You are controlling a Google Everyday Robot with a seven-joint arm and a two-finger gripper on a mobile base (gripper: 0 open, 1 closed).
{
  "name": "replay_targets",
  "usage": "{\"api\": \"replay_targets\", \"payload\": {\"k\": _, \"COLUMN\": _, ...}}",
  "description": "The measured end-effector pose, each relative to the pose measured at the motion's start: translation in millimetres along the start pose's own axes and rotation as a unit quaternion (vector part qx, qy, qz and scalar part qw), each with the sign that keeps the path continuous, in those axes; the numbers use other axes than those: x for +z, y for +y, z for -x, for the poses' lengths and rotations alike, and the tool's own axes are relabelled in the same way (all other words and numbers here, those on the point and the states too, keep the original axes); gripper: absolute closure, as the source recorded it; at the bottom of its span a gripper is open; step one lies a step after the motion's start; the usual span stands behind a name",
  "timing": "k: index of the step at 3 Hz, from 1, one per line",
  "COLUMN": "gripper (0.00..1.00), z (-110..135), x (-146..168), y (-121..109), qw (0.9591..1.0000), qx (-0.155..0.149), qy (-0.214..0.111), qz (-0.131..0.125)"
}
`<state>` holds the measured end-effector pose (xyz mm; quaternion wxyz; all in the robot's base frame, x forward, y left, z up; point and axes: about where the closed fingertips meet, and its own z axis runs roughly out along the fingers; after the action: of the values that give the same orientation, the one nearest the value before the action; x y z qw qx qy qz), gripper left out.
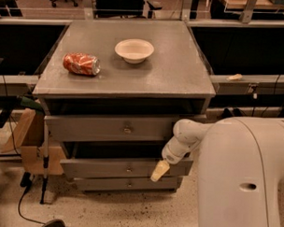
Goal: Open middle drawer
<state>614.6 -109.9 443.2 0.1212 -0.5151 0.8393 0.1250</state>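
The grey cabinet has three drawer fronts, each with a small round brass knob. The middle drawer is the mid-sized one, with its knob at the centre. It stands out a little from the cabinet, with a dark gap above it. My gripper, cream-tipped on a white wrist, points down-left at the right end of the middle drawer front, well right of the knob. I cannot tell whether it touches the front.
The top drawer also stands out slightly; the bottom drawer is below. A crushed red can and a white bowl lie on the cabinet top. A cardboard box and a cable stand at the left. My white body fills the right.
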Motion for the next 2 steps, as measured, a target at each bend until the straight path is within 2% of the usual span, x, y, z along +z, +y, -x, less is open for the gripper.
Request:
{"api": "replay_targets", "payload": {"k": 1, "gripper": 0.00, "z": -2, "x": 15, "y": 12, "qw": 0.9997, "qx": -0.020, "qy": -0.007, "qz": -0.015}}
{"api": "replay_targets", "payload": {"k": 2, "gripper": 0.00, "z": -9, "x": 39, "y": 32, "qw": 0.9980, "qx": -0.053, "qy": -0.020, "qz": -0.027}}
